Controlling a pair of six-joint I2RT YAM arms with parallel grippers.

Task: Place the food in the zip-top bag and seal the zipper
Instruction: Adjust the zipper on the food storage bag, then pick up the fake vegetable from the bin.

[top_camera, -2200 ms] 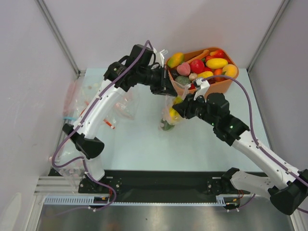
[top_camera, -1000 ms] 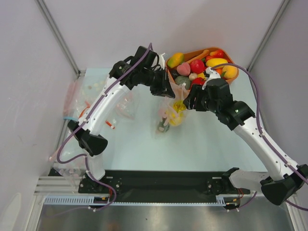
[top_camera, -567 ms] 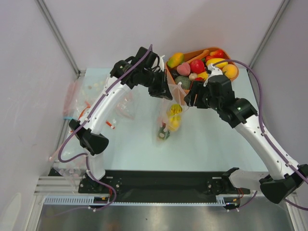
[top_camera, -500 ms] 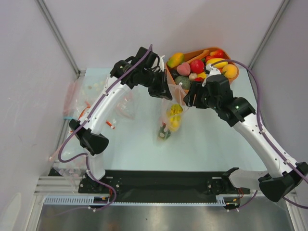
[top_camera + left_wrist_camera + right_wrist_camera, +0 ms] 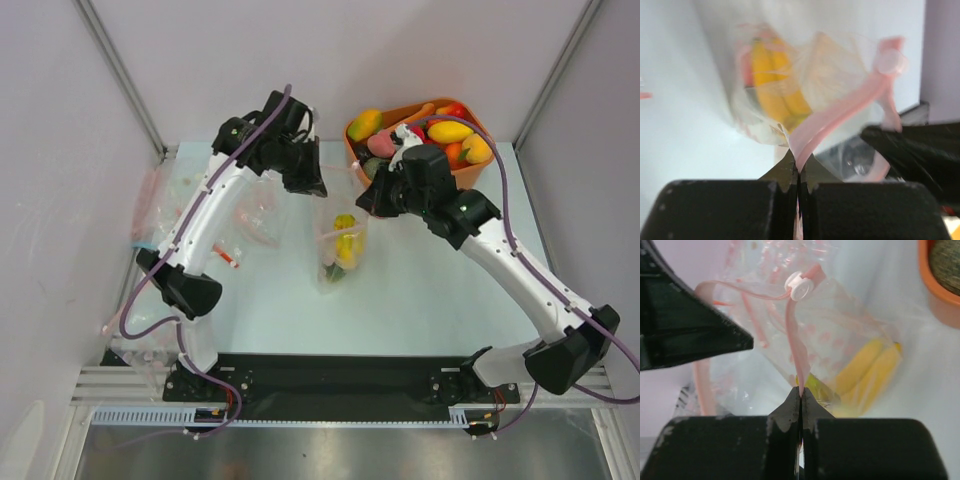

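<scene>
The zip-top bag (image 5: pixel 338 252) hangs between both grippers over the table, with a yellow banana (image 5: pixel 345 222) and a green piece inside. My left gripper (image 5: pixel 311 186) is shut on the pink zipper (image 5: pixel 832 117) at one end of the bag's mouth. My right gripper (image 5: pixel 368 201) is shut on the zipper (image 5: pixel 794 342) at the other end, below the white slider (image 5: pixel 799 287). The bananas (image 5: pixel 867 371) show through the bag. More food (image 5: pixel 449 131) lies in the orange tub (image 5: pixel 470 173).
Other clear bags (image 5: pixel 252 214) lie crumpled on the left of the table, one (image 5: pixel 148 205) against the left wall. Small red pieces (image 5: pixel 226 257) lie by the left arm. The tub stands at the back right, close behind the right gripper.
The right gripper has shut on the bag's zipper strip. Both grippers and the bag have shifted left, away from the tub.
</scene>
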